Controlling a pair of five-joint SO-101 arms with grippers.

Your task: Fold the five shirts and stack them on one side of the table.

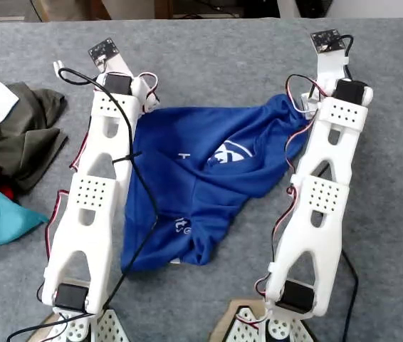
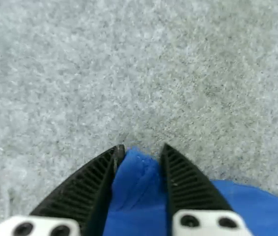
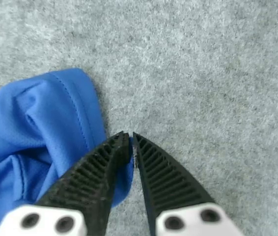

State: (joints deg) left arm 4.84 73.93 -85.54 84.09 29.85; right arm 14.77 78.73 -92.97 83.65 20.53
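Two upper corners of the blue shirt [image 1: 201,185], lying crumpled mid-worktop between the arms, are at the grippers, so the spreading will probably go best if both arms draw apart evenly, keeping the cloth taut and low without dragging it across the grey worktop [image 1: 394,142] toward the unfolded pile [image 1: 16,149] at one side. The left hand [image 2: 142,147] is closing on a thick blue fold, its jaws narrowly parted, while the right hand [image 3: 128,135] is pinching a thin hem, nearly closed.
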